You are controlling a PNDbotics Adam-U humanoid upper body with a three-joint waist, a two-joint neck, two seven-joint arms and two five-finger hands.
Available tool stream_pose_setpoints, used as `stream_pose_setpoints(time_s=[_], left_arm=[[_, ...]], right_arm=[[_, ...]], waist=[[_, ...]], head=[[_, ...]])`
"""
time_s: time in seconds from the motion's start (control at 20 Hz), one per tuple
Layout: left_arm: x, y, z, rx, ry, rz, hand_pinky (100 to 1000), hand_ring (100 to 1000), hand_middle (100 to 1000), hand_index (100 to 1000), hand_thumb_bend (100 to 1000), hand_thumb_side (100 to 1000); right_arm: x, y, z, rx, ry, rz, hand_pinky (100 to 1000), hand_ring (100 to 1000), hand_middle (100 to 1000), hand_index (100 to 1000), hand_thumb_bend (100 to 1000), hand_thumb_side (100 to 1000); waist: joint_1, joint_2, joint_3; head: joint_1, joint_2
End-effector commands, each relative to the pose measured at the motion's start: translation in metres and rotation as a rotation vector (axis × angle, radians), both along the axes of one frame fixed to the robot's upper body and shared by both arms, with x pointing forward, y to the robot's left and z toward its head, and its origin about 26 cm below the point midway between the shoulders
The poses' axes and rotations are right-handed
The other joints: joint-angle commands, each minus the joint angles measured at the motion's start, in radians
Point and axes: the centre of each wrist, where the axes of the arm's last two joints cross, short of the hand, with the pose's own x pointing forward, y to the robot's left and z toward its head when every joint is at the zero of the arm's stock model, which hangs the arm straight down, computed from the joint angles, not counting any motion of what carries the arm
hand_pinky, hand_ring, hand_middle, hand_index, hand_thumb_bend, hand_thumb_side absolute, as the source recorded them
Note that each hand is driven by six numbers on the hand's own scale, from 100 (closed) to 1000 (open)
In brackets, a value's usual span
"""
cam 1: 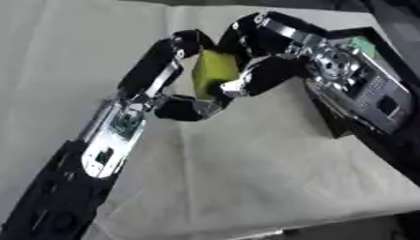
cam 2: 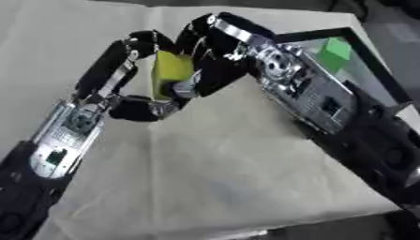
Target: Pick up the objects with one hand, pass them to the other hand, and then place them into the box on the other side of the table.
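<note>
A yellow-green block (cam 1: 215,71) hangs above the cloth-covered table, caught between both hands. My left hand (cam 1: 154,70) comes up from the lower left, its fingers arched over the block's top left and its thumb (cam 1: 187,108) curled under it. From the right, my right hand (cam 1: 275,51) closes its fingers on the block's top and right side. The black-rimmed box (cam 2: 316,35) lies at the table's right edge, partly hidden by my right forearm. A green block (cam 2: 334,52) lies inside it.
An off-white cloth (cam 1: 246,178) covers the table, with a crease running down its far middle. The table's front edge (cam 1: 271,232) runs along the bottom of the view. My right forearm (cam 1: 361,93) lies over the box's near side.
</note>
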Motion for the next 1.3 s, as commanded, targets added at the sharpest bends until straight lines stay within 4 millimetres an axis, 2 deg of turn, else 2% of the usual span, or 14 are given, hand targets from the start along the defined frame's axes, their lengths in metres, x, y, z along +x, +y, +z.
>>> stream_pose_setpoints(time_s=[0.05,0.15,0.3,0.35,0.4,0.65,1.0,1.25,1.3], left_arm=[[0.0010,0.0007,0.0027,0.040,-0.027,0.001,834,749,729,808,370,682],[0.0013,0.0010,0.0022,0.044,-0.032,0.003,835,752,731,810,381,708],[0.0019,0.0011,0.0005,0.041,-0.027,0.004,836,753,729,812,402,819],[0.0021,0.0011,-0.0001,0.039,-0.023,0.003,836,753,729,812,402,819],[0.0023,0.0011,-0.0005,0.037,-0.020,0.003,838,753,729,813,489,880],[0.0032,0.0016,-0.0025,0.025,0.006,0.017,837,751,726,809,523,890],[0.0022,0.0013,-0.0015,0.017,0.004,0.002,842,755,727,809,623,843],[0.0039,0.0059,-0.0049,0.042,0.000,0.014,840,756,727,808,600,847],[0.0050,0.0079,-0.0065,0.049,0.002,0.025,839,756,727,808,571,830]], right_arm=[[-0.0019,-0.0051,0.0142,0.017,-0.055,-0.009,551,498,349,418,313,100],[-0.0018,-0.0055,0.0143,0.018,-0.056,-0.012,551,498,349,418,313,100],[-0.0018,-0.0061,0.0144,0.021,-0.059,-0.016,551,499,350,420,312,100],[-0.0017,-0.0062,0.0144,0.022,-0.059,-0.017,551,499,350,420,312,100],[-0.0017,-0.0063,0.0144,0.023,-0.059,-0.017,550,498,350,420,311,100],[-0.0017,-0.0070,0.0142,0.026,-0.060,-0.022,547,498,350,419,310,100],[-0.0017,-0.0076,0.0131,0.027,-0.055,-0.028,542,497,350,419,309,100],[-0.0015,-0.0120,0.0136,0.025,-0.063,-0.045,543,497,351,421,306,100],[-0.0014,-0.0143,0.0141,0.024,-0.068,-0.051,543,497,351,421,258,100]], waist=[[0.004,-0.007,-0.004],[0.004,-0.007,-0.005],[0.005,-0.006,-0.006],[0.005,-0.006,-0.006],[0.005,-0.006,-0.006],[0.005,-0.006,-0.007],[0.005,-0.006,-0.006],[0.004,-0.008,-0.009],[0.004,-0.009,-0.010]], head=[[-0.003,-0.002],[-0.003,-0.002],[-0.003,-0.002],[-0.003,-0.002],[-0.003,-0.002],[-0.005,-0.002],[-0.005,-0.002],[-0.005,-0.002],[-0.004,-0.002]])
